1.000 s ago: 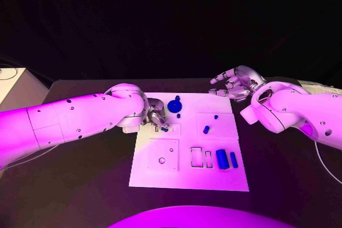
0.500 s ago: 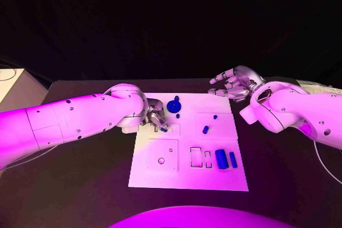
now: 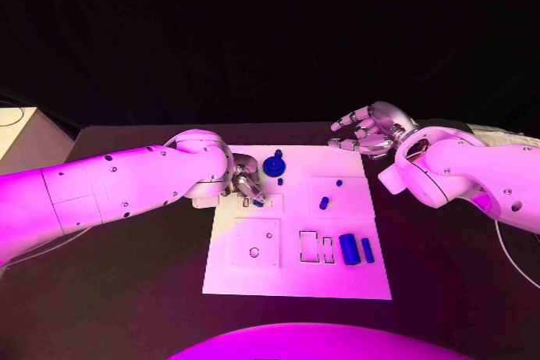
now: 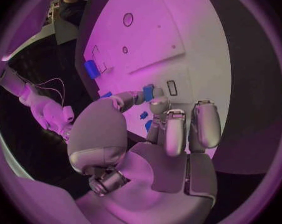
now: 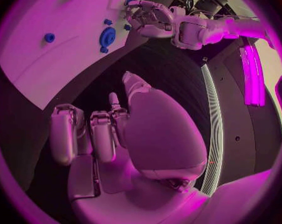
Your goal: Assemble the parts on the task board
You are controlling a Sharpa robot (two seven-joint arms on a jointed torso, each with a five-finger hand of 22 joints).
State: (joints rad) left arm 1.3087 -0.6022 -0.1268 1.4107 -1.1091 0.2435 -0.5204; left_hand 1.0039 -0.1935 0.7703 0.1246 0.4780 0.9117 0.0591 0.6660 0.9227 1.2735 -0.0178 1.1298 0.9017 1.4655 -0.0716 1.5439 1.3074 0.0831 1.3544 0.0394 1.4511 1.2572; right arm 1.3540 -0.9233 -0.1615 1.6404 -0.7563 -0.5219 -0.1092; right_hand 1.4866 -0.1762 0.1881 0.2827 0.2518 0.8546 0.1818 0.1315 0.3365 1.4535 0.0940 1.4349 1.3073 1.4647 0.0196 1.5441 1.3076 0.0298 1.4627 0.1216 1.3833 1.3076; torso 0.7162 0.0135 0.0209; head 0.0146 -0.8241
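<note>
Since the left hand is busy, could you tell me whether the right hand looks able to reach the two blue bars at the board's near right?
Probably yes: the right hand hovers open and the blue bars lie uncovered.

Head cam: high, looks down at task board (image 3: 298,278), whole board in frame, arms entering at 9 and 3 o'clock. L wrist cam: close behind left hand (image 4: 159,134), facing the board. R wrist cam: close behind right hand (image 5: 110,134), off the board's edge. All three share the board.

Black table (image 3: 135,290), white task board (image 3: 295,278) lying flat at its middle
</note>
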